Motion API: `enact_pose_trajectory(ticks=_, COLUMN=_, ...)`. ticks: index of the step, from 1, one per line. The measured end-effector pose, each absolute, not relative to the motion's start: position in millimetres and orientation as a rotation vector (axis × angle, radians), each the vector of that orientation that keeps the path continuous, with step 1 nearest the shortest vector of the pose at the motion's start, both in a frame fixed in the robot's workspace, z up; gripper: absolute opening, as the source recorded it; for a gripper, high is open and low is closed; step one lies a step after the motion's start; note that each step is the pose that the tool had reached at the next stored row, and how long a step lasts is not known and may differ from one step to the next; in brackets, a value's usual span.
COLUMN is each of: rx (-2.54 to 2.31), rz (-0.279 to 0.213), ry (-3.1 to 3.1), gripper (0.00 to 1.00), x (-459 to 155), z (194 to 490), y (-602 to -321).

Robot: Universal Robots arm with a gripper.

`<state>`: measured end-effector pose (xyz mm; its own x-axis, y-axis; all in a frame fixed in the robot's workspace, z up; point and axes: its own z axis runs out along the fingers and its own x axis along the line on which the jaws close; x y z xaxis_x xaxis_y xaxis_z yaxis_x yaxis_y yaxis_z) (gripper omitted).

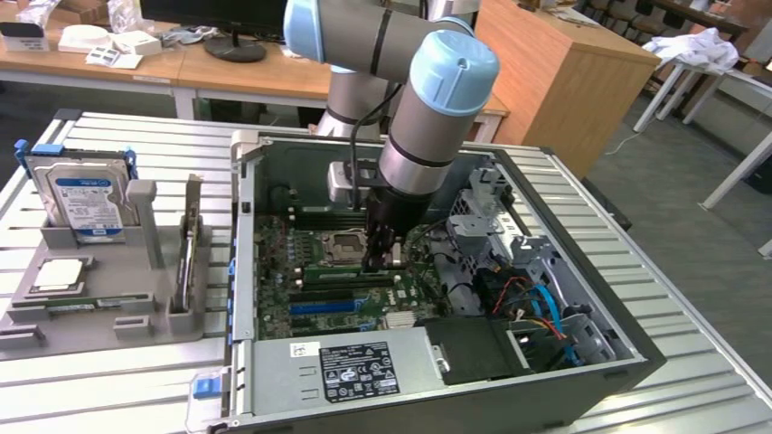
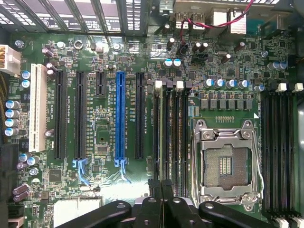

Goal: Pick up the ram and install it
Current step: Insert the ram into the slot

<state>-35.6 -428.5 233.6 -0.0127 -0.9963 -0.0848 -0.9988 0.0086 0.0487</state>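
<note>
The ram [image 1: 343,268] is a thin green stick standing on edge in a memory slot beside the CPU socket [image 1: 346,244], inside the open PC case. My gripper [image 1: 386,264] reaches straight down into the case, and its dark fingers are shut on the end of the stick. In the wrist view the ram [image 2: 164,133] appears edge-on as a pale line in one of the black slots. It runs up to the gripper [image 2: 161,184], whose fingers meet over it. The CPU socket [image 2: 228,161] lies just beside these slots.
A long blue slot [image 2: 120,114] and black expansion slots lie on the other side of the memory slots. The power supply [image 1: 350,366] and cables [image 1: 537,312] crowd the case's near side. A grey tray [image 1: 97,325] holding a hard drive [image 1: 87,194] sits at the exterior view's left.
</note>
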Motion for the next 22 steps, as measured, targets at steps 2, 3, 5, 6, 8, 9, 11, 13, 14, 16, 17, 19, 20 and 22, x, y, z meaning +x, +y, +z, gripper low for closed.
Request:
enact_pose_trajectory(ticks=2, rx=-2.189, rz=0.147, ry=2.212, gripper=0.11, x=-35.6, z=233.5, y=-428.5)
enact_pose_trajectory(ticks=3, rx=-2.189, rz=0.147, ry=2.213, gripper=0.11, x=-35.6, z=233.5, y=-428.5)
enact_pose_trajectory(ticks=5, rx=-2.189, rz=0.147, ry=2.213, gripper=0.11, x=-35.7, z=233.5, y=-428.4)
enact_pose_trajectory(ticks=6, rx=-2.188, rz=0.147, ry=2.212, gripper=0.11, x=-35.6, z=233.4, y=-428.1)
enact_pose_trajectory(ticks=8, rx=-2.188, rz=0.147, ry=2.213, gripper=0.11, x=-35.7, z=233.3, y=-428.3)
enact_pose_trajectory(ticks=9, rx=-2.189, rz=0.147, ry=2.213, gripper=0.11, x=-35.7, z=233.3, y=-428.8)
enact_pose_trajectory(ticks=11, rx=-2.189, rz=0.147, ry=2.213, gripper=0.11, x=-35.7, z=233.3, y=-428.8)
enact_pose_trajectory(ticks=13, rx=-2.188, rz=0.147, ry=2.212, gripper=0.11, x=-35.7, z=232.7, y=-428.8)
enact_pose_trajectory(ticks=14, rx=-2.189, rz=0.147, ry=2.213, gripper=0.11, x=-35.7, z=232.4, y=-428.8)
enact_pose_trajectory(ticks=16, rx=-2.189, rz=0.147, ry=2.213, gripper=0.11, x=-35.7, z=232.3, y=-428.8)
enact_pose_trajectory(ticks=17, rx=-2.189, rz=0.147, ry=2.213, gripper=0.11, x=-35.6, z=232.2, y=-428.8)
enact_pose_trajectory(ticks=19, rx=-2.189, rz=0.147, ry=2.213, gripper=0.11, x=-35.6, z=232.2, y=-428.8)
enact_pose_trajectory(ticks=20, rx=-2.189, rz=0.147, ry=2.213, gripper=0.11, x=-35.6, z=232.2, y=-428.8)
enact_pose_trajectory(ticks=22, rx=-2.189, rz=0.147, ry=2.212, gripper=0.11, x=-34.8, z=232.1, y=-428.8)
